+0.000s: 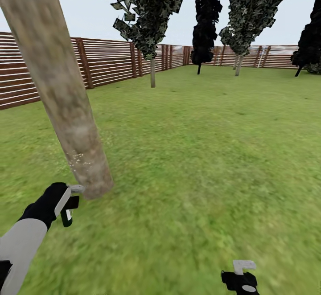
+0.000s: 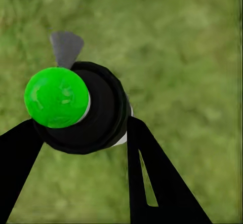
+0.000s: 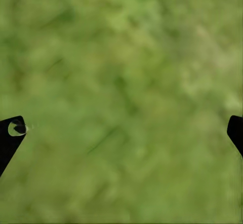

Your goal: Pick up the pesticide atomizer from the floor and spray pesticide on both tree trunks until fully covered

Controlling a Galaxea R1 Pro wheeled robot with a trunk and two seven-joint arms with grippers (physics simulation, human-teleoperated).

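I see the lawn (image 1: 200,152) filling most of the head view, closed off at the back and left by the slat fence (image 1: 107,61). The near trunk (image 1: 62,90) rises tilted at the left of that view, its base planted in the grass just ahead of my left arm; pale specks mark the bark low down. Further trees (image 1: 154,18) stand well apart along the fence line.

My left gripper (image 1: 67,206) sits low, just beside the trunk base. It is clamped on the atomizer (image 2: 83,110): in the left wrist view both black fingers (image 2: 157,178) press against the dark bottle body from either side, with a bright green round end facing the camera and a grey nozzle part (image 2: 66,46) beyond it. The bottle is off the ground, over grass.

My right gripper (image 3: 124,127) is low at the right of the head view, over bare lawn. Its fingertips (image 3: 12,133) stand wide apart with nothing between them.
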